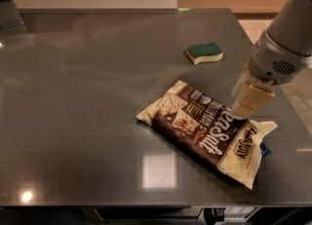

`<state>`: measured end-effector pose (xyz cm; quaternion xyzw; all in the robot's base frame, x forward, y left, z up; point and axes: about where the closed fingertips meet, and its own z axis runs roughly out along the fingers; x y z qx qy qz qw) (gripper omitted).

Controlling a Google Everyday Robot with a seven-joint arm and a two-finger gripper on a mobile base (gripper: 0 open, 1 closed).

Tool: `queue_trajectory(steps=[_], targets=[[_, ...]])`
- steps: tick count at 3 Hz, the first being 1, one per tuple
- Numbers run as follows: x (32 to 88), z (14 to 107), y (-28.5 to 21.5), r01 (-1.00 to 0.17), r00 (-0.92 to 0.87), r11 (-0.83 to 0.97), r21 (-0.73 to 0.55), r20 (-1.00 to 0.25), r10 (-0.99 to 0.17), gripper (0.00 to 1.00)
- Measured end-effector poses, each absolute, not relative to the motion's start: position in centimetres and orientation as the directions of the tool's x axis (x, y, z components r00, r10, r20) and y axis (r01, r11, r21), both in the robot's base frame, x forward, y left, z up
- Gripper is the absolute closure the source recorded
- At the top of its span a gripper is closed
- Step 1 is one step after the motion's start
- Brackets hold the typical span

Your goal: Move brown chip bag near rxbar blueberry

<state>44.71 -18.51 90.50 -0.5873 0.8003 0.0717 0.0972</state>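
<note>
Right side of desk (73,97): gripper (241,111) open over upper edge of brown chip bag (197,124). Bag lies flat, cream end covering most of rxbar blueberry (264,149).

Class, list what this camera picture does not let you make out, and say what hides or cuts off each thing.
rxbar blueberry: camera view, nearly all under the brown chip bag; only a blue sliver shows by its right end.
gripper: camera view, over the bag's right end; contact with the bag cannot be told.
robot arm: cut off by the right and top edges.
Bag's small print: too small to read.
</note>
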Motion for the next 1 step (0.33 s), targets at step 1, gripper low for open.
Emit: queue_trajectory(steps=[1], targets=[[44.89, 90.51, -18.40, -0.954, -0.290, 0.301, -0.006, -0.244, -0.925, 0.00]])
